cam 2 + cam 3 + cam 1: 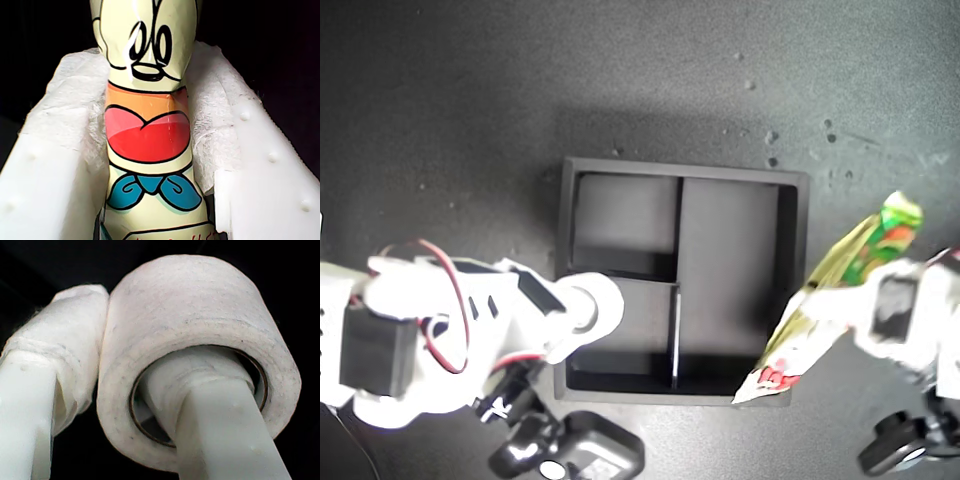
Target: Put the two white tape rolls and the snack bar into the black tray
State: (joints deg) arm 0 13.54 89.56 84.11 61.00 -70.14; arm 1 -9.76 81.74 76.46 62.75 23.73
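The black tray (798, 230) lies in the middle of the dark table in the exterior view. My first gripper (865, 300) (147, 62) is at the exterior view's right, shut on the snack bar (798, 340) (147, 130). The bar hangs tilted over the tray's right wall, its lower end by the near right corner. My second gripper (582, 308) (125, 340) reaches in from the exterior view's left, shut on one white tape roll (595, 300) (200, 305), one finger (220, 410) through its hole. That roll is over the tray's near left compartment. The other tape roll is out of view.
Red wires (455, 290) loop over the second arm's white body. Black camera mounts (570, 455) (905, 440) hang below both arms at the exterior view's bottom edge. The far left and long right tray compartments show bare black floor.
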